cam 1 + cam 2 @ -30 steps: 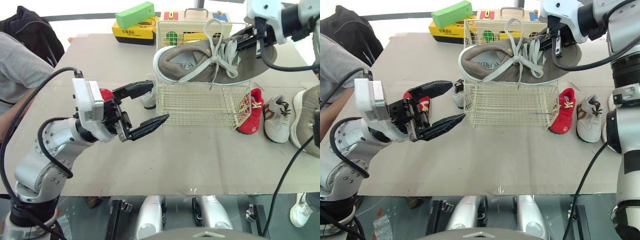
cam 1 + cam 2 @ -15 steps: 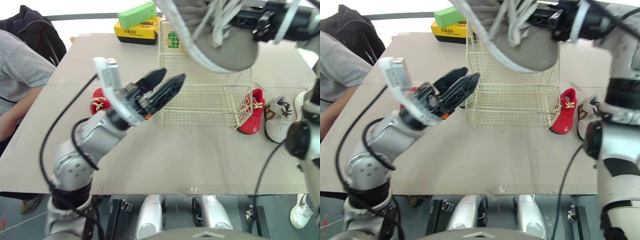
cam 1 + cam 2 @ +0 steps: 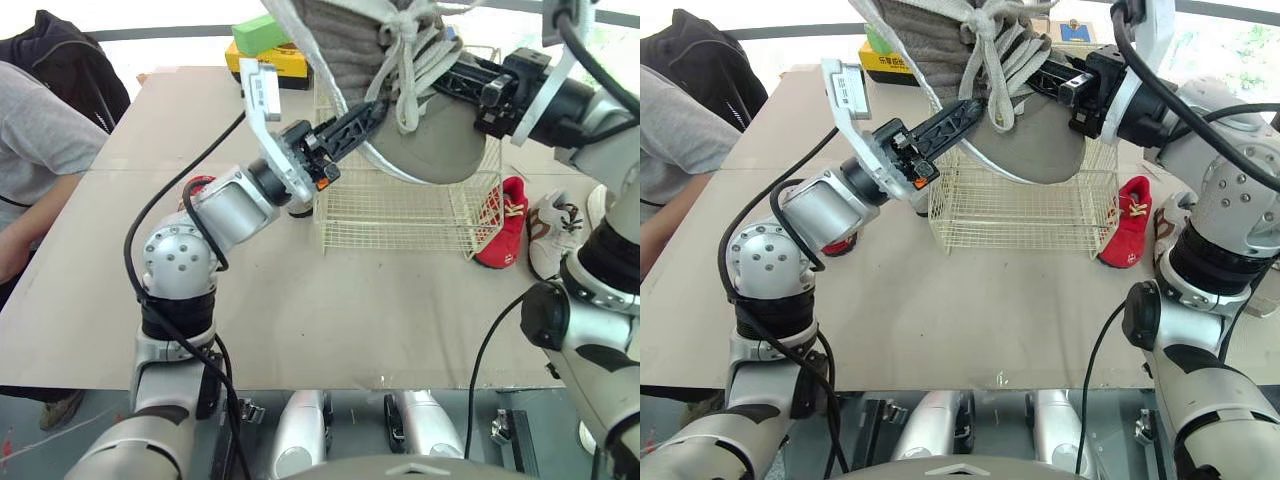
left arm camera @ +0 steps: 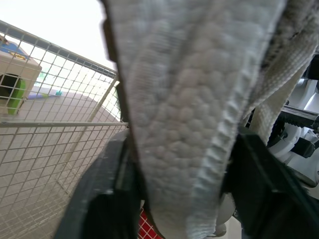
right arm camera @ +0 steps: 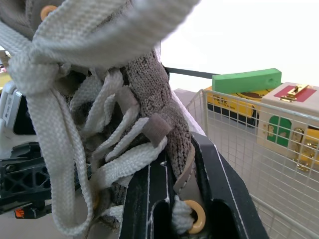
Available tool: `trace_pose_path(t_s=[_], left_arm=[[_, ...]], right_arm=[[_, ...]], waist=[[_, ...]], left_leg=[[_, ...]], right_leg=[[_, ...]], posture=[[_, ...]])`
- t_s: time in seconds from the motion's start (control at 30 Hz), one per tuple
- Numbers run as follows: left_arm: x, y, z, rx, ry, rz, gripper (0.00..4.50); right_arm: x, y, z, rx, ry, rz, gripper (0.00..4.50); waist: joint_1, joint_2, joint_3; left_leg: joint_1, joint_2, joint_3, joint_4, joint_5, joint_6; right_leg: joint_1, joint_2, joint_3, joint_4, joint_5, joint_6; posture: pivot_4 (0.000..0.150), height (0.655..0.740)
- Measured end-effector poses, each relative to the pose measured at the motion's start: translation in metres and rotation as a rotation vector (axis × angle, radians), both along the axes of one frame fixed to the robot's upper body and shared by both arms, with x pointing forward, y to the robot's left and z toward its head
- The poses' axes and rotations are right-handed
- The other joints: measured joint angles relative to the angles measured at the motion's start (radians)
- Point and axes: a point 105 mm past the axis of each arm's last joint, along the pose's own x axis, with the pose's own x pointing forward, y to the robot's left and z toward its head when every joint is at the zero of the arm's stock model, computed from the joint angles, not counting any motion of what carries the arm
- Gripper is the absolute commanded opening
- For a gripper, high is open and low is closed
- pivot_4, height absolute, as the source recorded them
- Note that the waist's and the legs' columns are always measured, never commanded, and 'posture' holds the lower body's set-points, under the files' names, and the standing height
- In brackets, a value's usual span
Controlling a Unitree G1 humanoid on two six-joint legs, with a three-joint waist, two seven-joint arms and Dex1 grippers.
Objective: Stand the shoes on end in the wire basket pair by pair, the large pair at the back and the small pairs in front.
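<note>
Brown table (image 3: 400, 300), person in a grey sleeve off to your left. You've got the big grey shoe (image 3: 420, 140) up in the air over the wire basket (image 3: 400, 215), long axis steeply tilted with 1 rounded end low over the basket. Your right claw (image 3: 452, 82) is pinching the lace flap and your left claw (image 3: 362, 115) is clamped on the white sole rim. The print on the yellow box (image 3: 275, 62) is too small to read.
</note>
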Motion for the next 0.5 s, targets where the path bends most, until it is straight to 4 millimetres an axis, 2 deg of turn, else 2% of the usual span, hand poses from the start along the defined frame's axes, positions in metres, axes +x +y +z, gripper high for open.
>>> trace_pose_path(t_s=[0.13, 0.23, 0.3, 0.4, 0.47, 0.5], left_arm=[[0.007, 0.002, 0.014, 0.052, -0.041, -0.031, 1.32], [0.029, 0.018, 0.037, 0.089, -0.063, -0.025, 1.32], [0.052, 0.034, 0.068, 0.078, -0.115, 0.030, 1.32], [0.074, 0.051, 0.103, 0.081, -0.222, 0.122, 1.32], [0.083, 0.049, 0.108, 0.113, -0.272, 0.146, 1.32], [0.092, 0.044, 0.110, 0.185, -0.334, 0.183, 1.32]], right_arm=[[-0.002, -0.005, 0.005, 0.035, -0.076, -0.052, 1.66], [-0.004, -0.021, -0.002, 0.004, -0.170, -0.155, 2.99], [-0.010, -0.034, -0.017, -0.024, -0.220, -0.200, 2.99], [-0.021, -0.033, -0.033, -0.035, -0.257, -0.189, 2.99], [-0.027, -0.035, -0.035, -0.041, -0.275, -0.196, 2.99], [-0.033, -0.039, -0.042, -0.065, -0.282, -0.212, 2.99]], waist=[[0.001, 0.000, 0.000], [0.005, -0.001, 0.000], [0.007, -0.001, 0.000], [0.003, -0.001, 0.000], [0.002, -0.001, 0.000], [0.009, -0.001, 0.000]], left_leg=[[0.000, -0.001, 0.000, 0.000, 0.000, 0.000], [-0.002, -0.003, 0.001, 0.000, 0.000, -0.001], [-0.002, -0.005, 0.001, -0.001, 0.000, 0.000], [-0.003, -0.005, 0.001, -0.002, 0.000, -0.001], [-0.003, -0.005, 0.001, -0.002, 0.000, -0.001], [-0.003, -0.006, 0.000, -0.002, 0.000, -0.001]], right_leg=[[0.000, 0.001, 0.000, 0.000, 0.000, 0.000], [0.000, 0.000, -0.003, -0.002, 0.000, 0.000], [0.000, 0.000, -0.003, -0.002, -0.001, 0.000], [0.000, 0.000, -0.002, -0.004, -0.001, 0.001], [0.000, 0.000, -0.001, -0.004, -0.001, 0.001], [0.000, 0.000, -0.004, -0.006, -0.002, 0.001]], posture=[[0.150, 0.7400], [0.150, 0.7400], [0.150, 0.7400], [0.150, 0.7400], [0.150, 0.7400], [0.150, 0.7400]])
